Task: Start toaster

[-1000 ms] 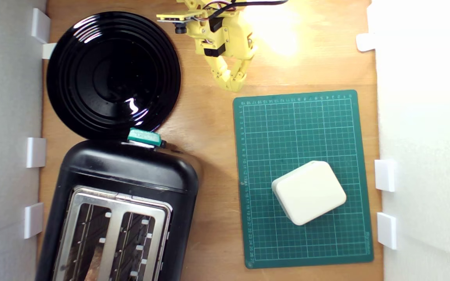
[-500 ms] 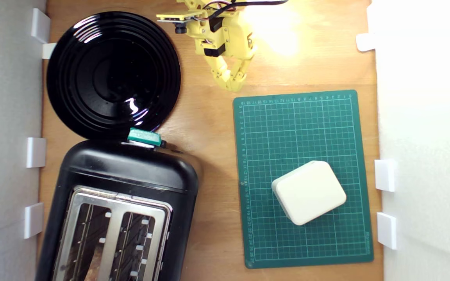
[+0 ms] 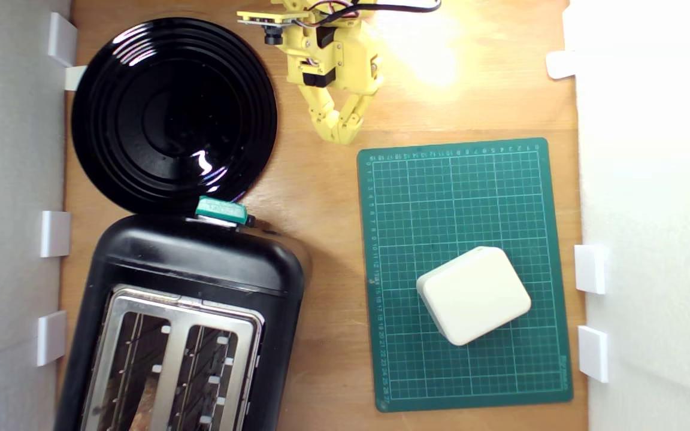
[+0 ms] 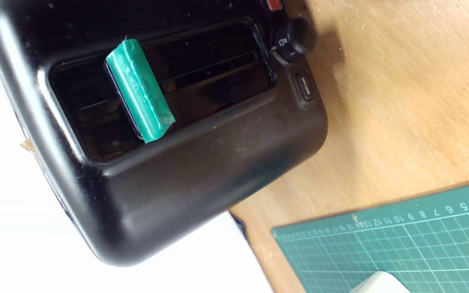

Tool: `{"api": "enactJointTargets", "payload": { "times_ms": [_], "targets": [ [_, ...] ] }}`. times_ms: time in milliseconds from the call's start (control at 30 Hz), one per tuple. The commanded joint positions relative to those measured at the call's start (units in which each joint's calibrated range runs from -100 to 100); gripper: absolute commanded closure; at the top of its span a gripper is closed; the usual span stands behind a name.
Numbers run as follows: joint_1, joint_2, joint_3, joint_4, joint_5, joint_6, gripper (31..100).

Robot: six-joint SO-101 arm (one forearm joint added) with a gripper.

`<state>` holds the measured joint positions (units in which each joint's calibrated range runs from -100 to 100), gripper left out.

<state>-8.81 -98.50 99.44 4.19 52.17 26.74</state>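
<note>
The glossy black toaster (image 3: 201, 269) stands at the lower left of the exterior view, its silver two-slot top facing up. Its teal-green lever (image 3: 220, 209) sticks out of the end nearest the plate. The wrist view shows that end of the toaster (image 4: 202, 162) close up, with the lever (image 4: 139, 89) high in its slot. My yellow gripper (image 3: 336, 134) hangs over bare wood at the top centre of the exterior view, well away from the lever. Its fingertips meet and hold nothing. No part of the gripper shows in the wrist view.
A round black ribbed plate (image 3: 174, 114) lies beside the toaster's lever end. A green cutting mat (image 3: 501, 197) at the exterior view's right carries a white rounded box (image 3: 474, 294). A black knob (image 4: 295, 38) sits next to the lever slot. White brackets line both table edges.
The gripper and wrist have shifted a little toward the exterior view's left and slightly up. The toaster, lever, plate and box have not moved.
</note>
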Motion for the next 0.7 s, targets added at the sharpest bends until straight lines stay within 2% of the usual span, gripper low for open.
{"api": "enactJointTargets", "payload": {
  "times_ms": [0,100,367,533,567,667],
  "targets": [
    [1.27,1.58,0.1,3.88,-0.39,1.59,98.9],
    [2.3,4.49,-1.62,3.97,-0.31,4.32,98.9],
    [9.45,15.24,-13.62,4.16,-0.31,12.13,98.9],
    [14.13,21.56,-22.71,4.35,-0.39,14.54,98.9],
    [15.08,22.31,-24.61,5.38,-0.31,14.91,98.9],
    [15.88,24.06,-28.98,11.57,-0.31,14.91,98.9]
  ]
}}
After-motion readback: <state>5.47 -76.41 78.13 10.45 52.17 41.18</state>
